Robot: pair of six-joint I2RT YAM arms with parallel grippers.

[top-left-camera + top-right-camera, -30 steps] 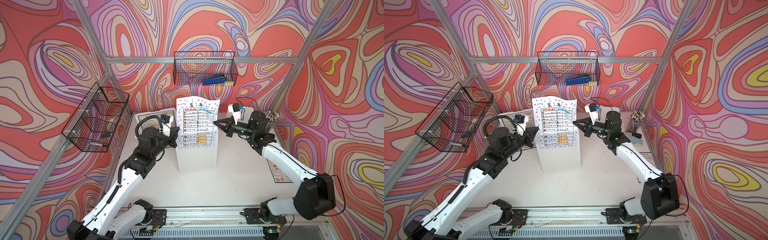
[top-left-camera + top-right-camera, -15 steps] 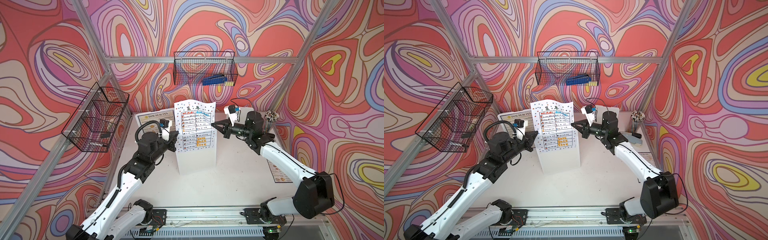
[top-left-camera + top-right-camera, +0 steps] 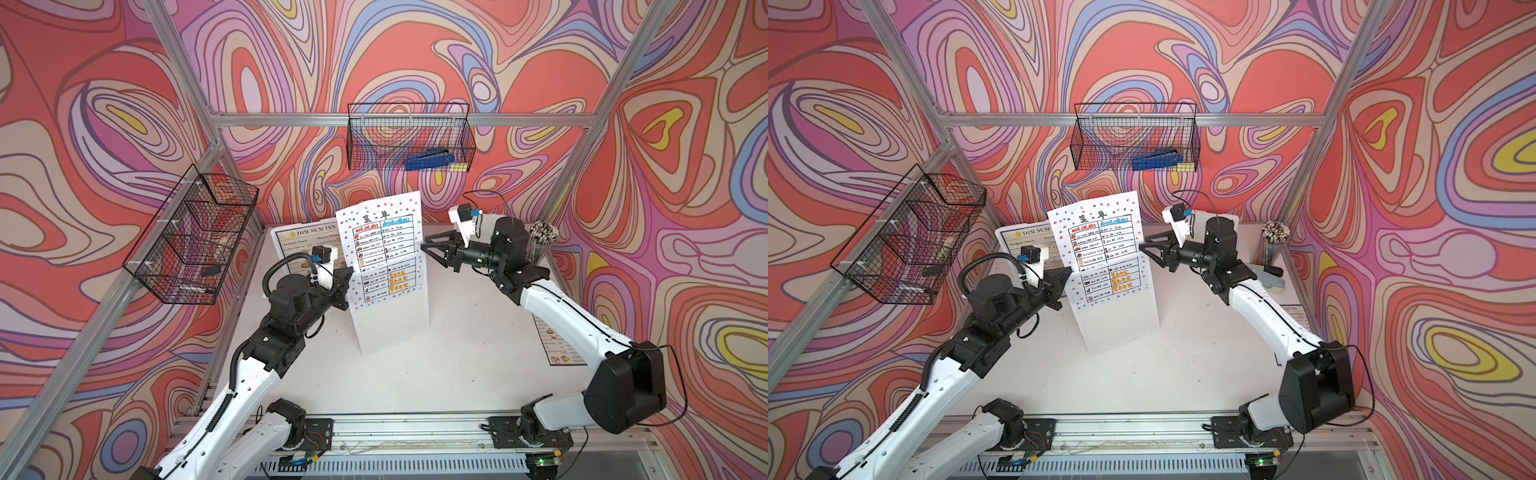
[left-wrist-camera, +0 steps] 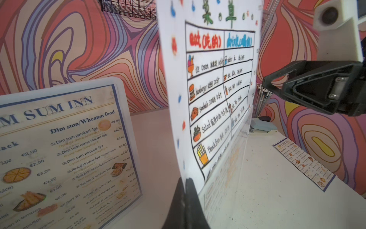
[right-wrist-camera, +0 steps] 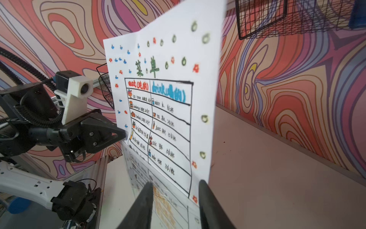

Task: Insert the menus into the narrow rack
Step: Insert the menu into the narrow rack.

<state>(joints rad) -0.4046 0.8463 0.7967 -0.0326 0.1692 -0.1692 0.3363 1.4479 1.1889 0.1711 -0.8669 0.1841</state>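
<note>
A: Left jaws?
B: Pressed tight on the left edge of the white menu (image 3: 380,249).
A: Right jaws?
B: Apart, straddling the opposite edge, not pinching.
A: And the sheet?
B: Upright, lower part slid into the clear rack (image 3: 395,328) on the tabletop (image 3: 415,386).
A: Other 2 menus?
B: Outside the rack. Large DIM SUM INN menu (image 4: 65,148) propped upright behind the left arm; small DIM SUM INN menu (image 4: 303,164) flat near the right arm, well apart from the rack.
</note>
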